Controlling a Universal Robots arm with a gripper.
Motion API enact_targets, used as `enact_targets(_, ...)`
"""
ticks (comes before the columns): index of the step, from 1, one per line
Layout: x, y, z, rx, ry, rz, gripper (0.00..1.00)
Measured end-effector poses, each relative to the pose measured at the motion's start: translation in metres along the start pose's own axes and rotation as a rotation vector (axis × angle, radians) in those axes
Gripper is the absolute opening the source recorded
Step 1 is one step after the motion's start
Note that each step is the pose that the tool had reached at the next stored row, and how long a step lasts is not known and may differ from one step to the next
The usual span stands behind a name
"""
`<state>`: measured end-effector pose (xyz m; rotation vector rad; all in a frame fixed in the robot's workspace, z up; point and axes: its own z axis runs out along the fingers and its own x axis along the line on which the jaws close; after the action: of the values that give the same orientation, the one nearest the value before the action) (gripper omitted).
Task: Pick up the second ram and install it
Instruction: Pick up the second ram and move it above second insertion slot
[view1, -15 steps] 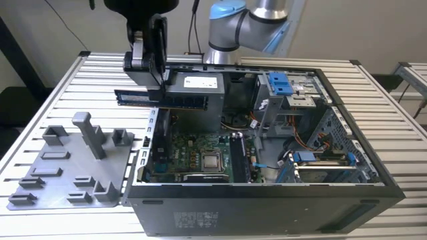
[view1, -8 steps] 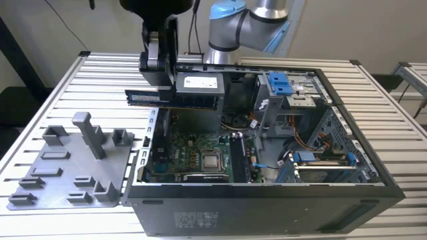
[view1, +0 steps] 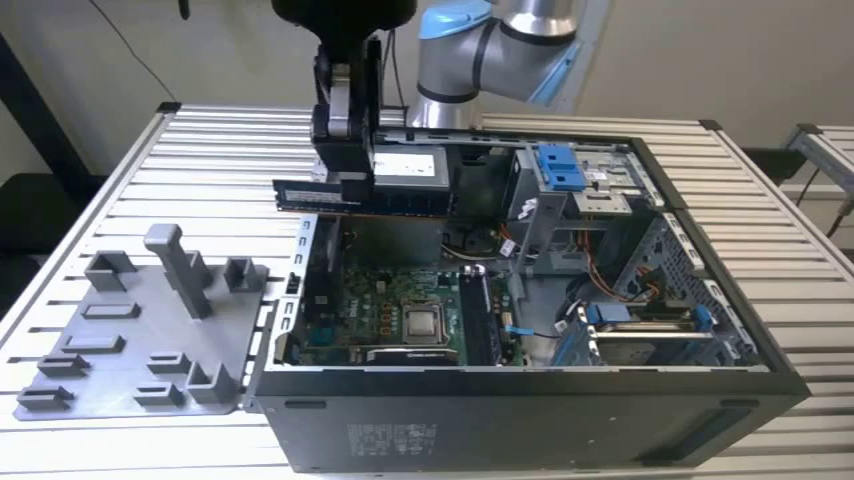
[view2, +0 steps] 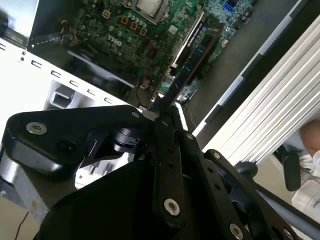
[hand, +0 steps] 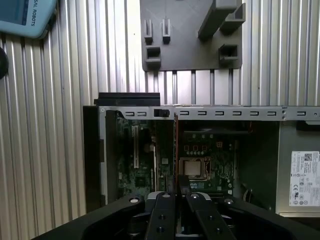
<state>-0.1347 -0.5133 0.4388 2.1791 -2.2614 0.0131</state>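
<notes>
The second ram (view1: 363, 196) is held in the air, lying level with its long side horizontal, over the far part of the open computer case (view1: 534, 405) as the exterior view sees it, and well above the motherboard (view1: 354, 315). It is clamped near its middle by the gripper (view1: 350, 178), whose fingers are closed on the stick from above. In the first wrist view, what seems to be its edge is seen as a thin line crossing the board beside the CPU socket (hand: 192, 168). The memory slots (view1: 478, 320) lie to the exterior view's right of that socket (one looks already filled, though this cannot be told for certain). A grey fixture tray (view1: 134, 335) is set beside the case on the slatted table (view1: 80, 200). For the step in hand, it is judged that the stick is best carried level, its length lined up with a free slot, its notch matched to the slot's key, and pressure spread evenly along its length.
</notes>
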Motion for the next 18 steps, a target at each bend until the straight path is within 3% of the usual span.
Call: enact_targets(18, -0.0011, -0.0308, 0.0002, -0.0008, 0.0000, 0.000, 0.14)
